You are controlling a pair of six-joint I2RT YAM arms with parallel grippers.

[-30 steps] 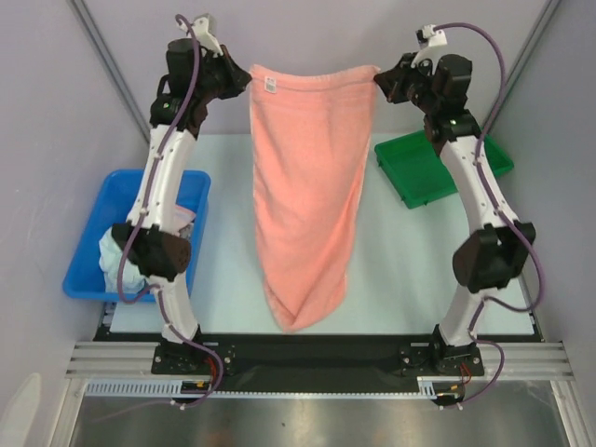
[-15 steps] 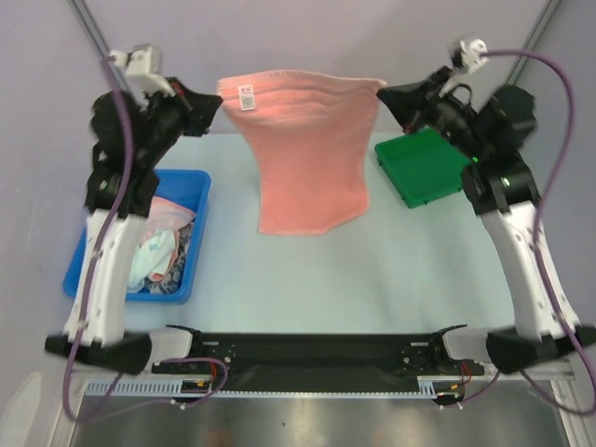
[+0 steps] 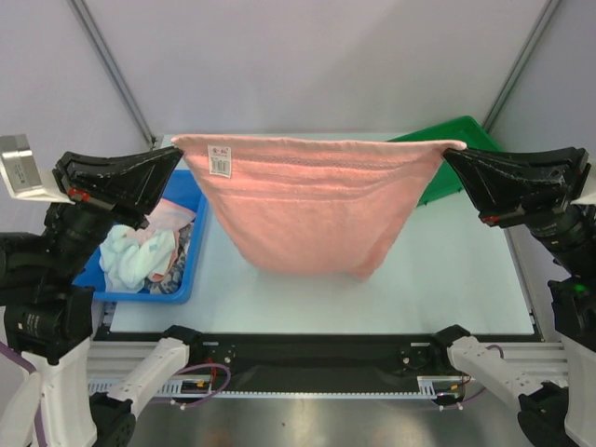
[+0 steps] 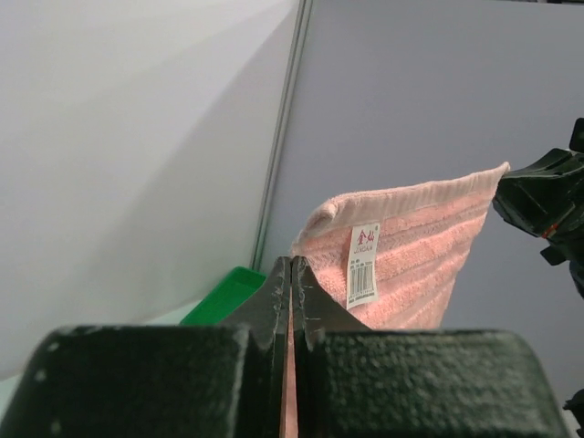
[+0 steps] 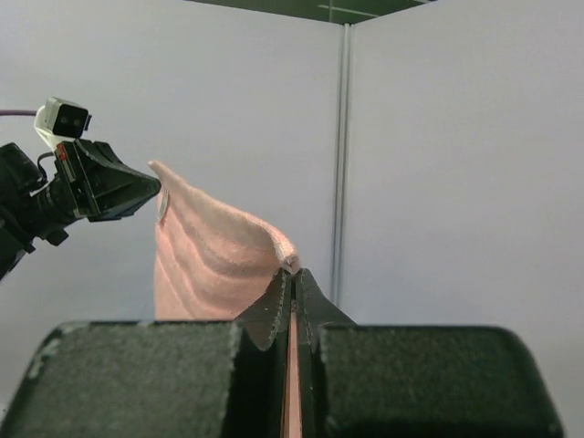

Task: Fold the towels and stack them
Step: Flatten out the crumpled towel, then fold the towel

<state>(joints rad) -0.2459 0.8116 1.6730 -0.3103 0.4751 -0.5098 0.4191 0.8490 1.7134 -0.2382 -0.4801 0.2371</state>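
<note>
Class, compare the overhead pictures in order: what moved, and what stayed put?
The left gripper and right gripper swung apart and up toward the camera, spreading the pink towel from a long narrow drape into a wide, taut-edged sheet. Unchanged: both jaws shut on its top corners; blue bin and green tray in place.

Robotics laboratory cell: plain grey partition walls (image 3: 307, 65) joined by metal posts (image 3: 112, 70) enclose a pale bench (image 3: 456, 279); black mounting plate (image 3: 307, 352) at lower centre.
</note>
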